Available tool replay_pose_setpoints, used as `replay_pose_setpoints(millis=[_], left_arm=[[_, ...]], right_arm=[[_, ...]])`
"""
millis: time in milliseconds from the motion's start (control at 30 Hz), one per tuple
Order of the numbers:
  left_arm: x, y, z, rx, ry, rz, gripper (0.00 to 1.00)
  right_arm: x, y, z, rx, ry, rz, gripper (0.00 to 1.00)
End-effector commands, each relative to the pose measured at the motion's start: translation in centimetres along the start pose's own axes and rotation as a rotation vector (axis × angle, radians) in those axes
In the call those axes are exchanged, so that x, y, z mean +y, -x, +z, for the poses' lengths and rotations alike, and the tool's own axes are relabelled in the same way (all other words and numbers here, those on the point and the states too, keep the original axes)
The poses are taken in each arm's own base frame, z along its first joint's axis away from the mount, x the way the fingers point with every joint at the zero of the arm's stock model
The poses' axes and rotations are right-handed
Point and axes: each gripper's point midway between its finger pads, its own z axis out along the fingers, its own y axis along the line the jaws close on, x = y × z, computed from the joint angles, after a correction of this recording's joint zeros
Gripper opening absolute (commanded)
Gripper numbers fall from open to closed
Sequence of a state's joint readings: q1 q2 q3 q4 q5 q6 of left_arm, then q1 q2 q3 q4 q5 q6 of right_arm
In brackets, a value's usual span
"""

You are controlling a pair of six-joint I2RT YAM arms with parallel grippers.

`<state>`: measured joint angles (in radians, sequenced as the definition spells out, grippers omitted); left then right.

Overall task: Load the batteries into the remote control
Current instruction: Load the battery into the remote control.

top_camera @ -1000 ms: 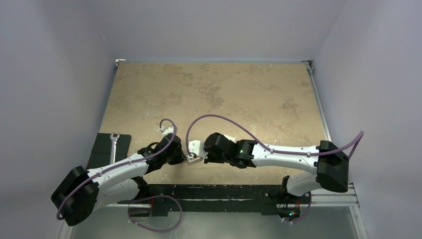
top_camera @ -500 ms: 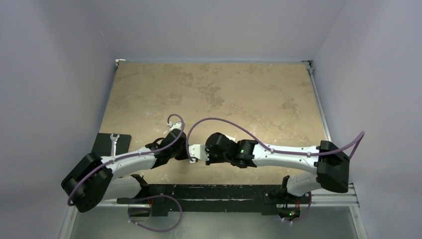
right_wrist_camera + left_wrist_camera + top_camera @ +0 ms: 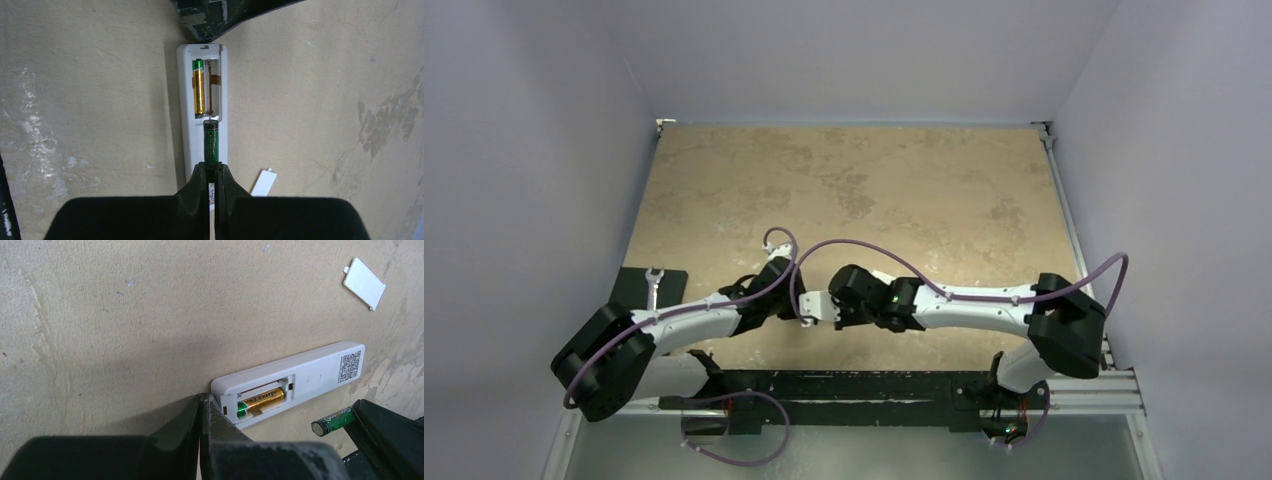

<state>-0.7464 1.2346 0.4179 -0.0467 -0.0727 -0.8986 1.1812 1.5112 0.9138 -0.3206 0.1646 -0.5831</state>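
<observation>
Right pincer had edged leftward, clamped on a battery over the remote control; left pincer, closed, crowded its 12 o'clock end; cover at 5 o'clock.

Silver wrench on black mat; small white panel, perhaps a lid, on tan table.

I find the remote control lying flat, back up, near the middle of the tabletop's near edge: white, battery bay uncovered. One gold-and-green battery is seated in one slot. The second battery, dark green, is gripped in my right hand, its tip still in the air, short of the empty slot.
</observation>
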Motion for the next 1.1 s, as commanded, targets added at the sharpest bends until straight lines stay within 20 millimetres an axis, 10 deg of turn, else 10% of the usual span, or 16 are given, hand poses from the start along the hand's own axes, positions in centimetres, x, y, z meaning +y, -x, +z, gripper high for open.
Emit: replay_pose_setpoints(millis=[0,1067], left_arm=[[1.3,-0.8,0.0,0.025,0.034,0.019,0.00],[1.4,-1.3,0.1,0.048,0.029,0.034,0.00]], right_arm=[[-2.2,2.8,-0.1,-0.082,-0.038,-0.017,0.00],[-2.5,4.0,3.1,-0.092,0.019,-0.016,0.12]])
